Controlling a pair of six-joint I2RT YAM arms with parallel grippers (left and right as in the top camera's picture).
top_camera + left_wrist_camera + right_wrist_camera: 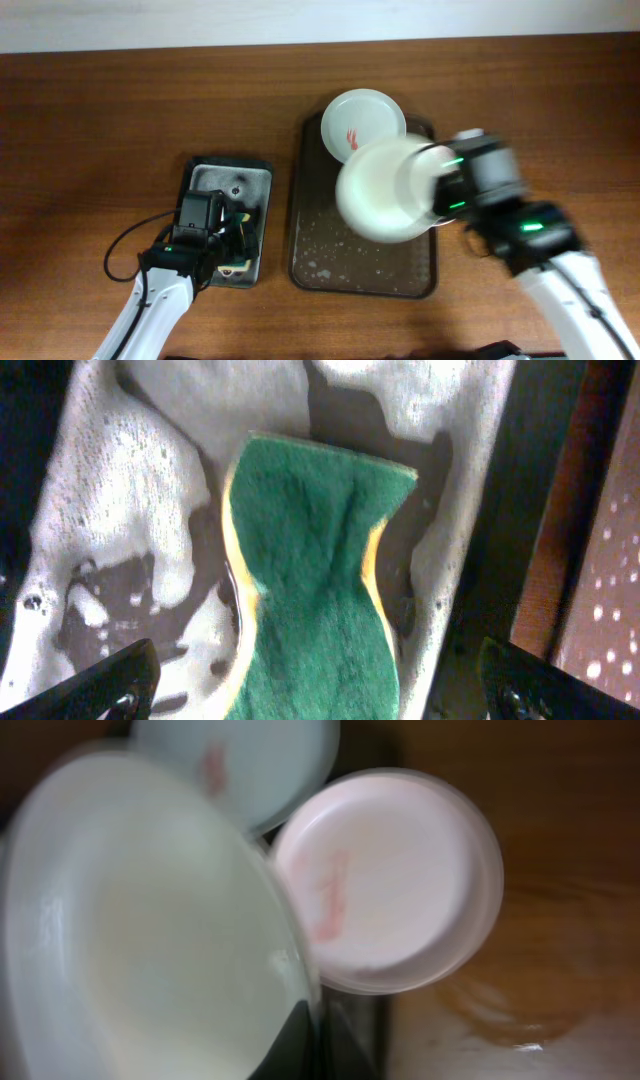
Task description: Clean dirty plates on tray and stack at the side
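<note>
Overhead: my right gripper [432, 192] is clamped on the right rim of the lifted plate [380, 190], which hangs tilted and blurred above the middle of the dark brown tray [350, 262]. I see no red mark on its face. A second plate [362, 122], with a red smear at centre, lies at the tray's upper edge and overhangs the rim. My left gripper [232, 243] hovers over the small black tray [215, 175], left of centre and apart from the brown one.

Left wrist: a green-and-yellow sponge [315, 580] lies in foam [150, 480] at mid-frame. The fingertips [120, 680] stand far apart at the lower corners, one on each side of the sponge, holding nothing.

Right wrist: the lifted plate fills the left half. The second plate sits right of centre, partly over the wooden table [560, 920]. A third plate [240, 760], faintly marked red, shows at the top behind the lifted one. My own fingers show at the bottom centre, shut at the lifted plate's rim.

Handling, as I judge it: the plates look stiff, light and thin-rimmed. They seem hard enough to chip if dropped and are probably slick with suds. The rim is the only purchase, so I would pinch it deep, hold the plate near level and move slowly.
</note>
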